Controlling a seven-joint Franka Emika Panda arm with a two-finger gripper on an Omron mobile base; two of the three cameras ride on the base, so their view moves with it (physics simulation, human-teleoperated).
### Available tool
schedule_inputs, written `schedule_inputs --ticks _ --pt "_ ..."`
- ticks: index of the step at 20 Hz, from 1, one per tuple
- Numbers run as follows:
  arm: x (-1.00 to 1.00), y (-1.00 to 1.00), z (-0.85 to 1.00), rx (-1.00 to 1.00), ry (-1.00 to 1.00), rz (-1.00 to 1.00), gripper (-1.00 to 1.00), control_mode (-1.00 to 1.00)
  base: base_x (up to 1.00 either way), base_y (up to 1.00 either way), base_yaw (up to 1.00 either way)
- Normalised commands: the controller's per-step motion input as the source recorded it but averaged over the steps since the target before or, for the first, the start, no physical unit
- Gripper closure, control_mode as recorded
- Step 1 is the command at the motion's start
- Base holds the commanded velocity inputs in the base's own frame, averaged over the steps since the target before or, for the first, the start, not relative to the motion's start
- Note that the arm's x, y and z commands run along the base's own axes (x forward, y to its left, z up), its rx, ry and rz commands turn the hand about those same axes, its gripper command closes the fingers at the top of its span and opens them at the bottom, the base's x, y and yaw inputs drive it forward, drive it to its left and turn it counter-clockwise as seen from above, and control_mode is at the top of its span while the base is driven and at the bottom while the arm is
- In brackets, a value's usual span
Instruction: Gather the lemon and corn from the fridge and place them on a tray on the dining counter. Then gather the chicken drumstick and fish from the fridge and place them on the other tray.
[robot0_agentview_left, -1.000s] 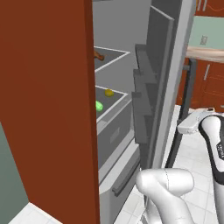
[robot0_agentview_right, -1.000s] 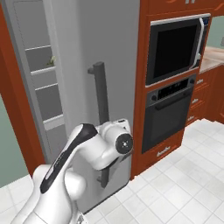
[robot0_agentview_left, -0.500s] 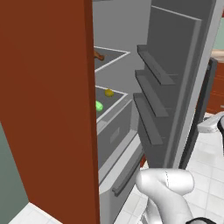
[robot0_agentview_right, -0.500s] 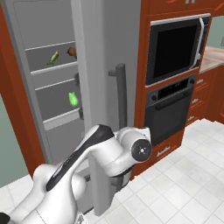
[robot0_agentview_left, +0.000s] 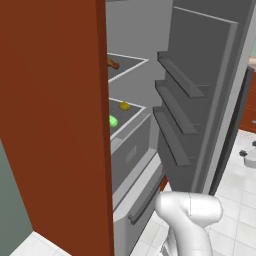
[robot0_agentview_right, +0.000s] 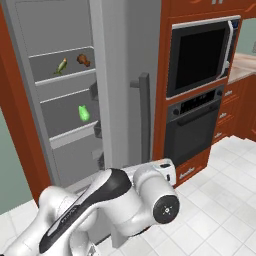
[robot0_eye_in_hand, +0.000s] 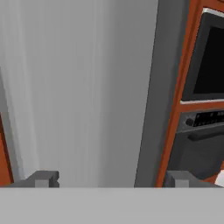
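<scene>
Gripper (robot0_eye_in_hand: 111, 179), fingers standing wide apart on nothing, is facing the outer face of the open fridge door (robot0_eye_in_hand: 78, 87), while the lemon (robot0_agentview_left: 124, 106) is lying on the middle fridge shelf (robot0_agentview_left: 131, 114) near its front edge, behind that door, and the corn (robot0_agentview_right: 61, 65) is lying lengthwise on the shelf above.

This was a home kitchen. A tall grey fridge (robot0_agentview_right: 117, 75) stood open, its door (robot0_agentview_left: 210, 95) swung wide with 3 door racks (robot0_agentview_left: 175, 115), and food lay on the inner shelves (robot0_agentview_right: 62, 75). Just beside it, red-brown wooden cabinets (robot0_agentview_right: 195, 10) framed a built-in microwave (robot0_agentview_right: 202, 52) above a black wall oven (robot0_agentview_right: 192, 125). Pale square floor tiles (robot0_agentview_right: 220, 200) covered the ground, and a countertop (robot0_agentview_right: 242, 62) showed at the far right.
</scene>
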Motion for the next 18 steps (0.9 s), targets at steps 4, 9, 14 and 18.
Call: schedule_inputs --ticks 4,9,14,18 --pt "-0.45 0.45 0.34 -0.10 -0.13 -0.08 -1.00 -1.00 0.00 0.00 0.00" --pt "-0.17 0.49 0.53 -0.12 -0.06 -0.03 -1.00 -1.00 0.00 0.00 0.00" --pt "-0.05 0.53 0.54 -0.12 -0.04 -0.01 -1.00 -1.00 0.00 0.00 0.00" --pt "0.00 0.67 0.32 -0.14 -0.01 -0.03 -1.00 -1.00 0.00 0.00 0.00"
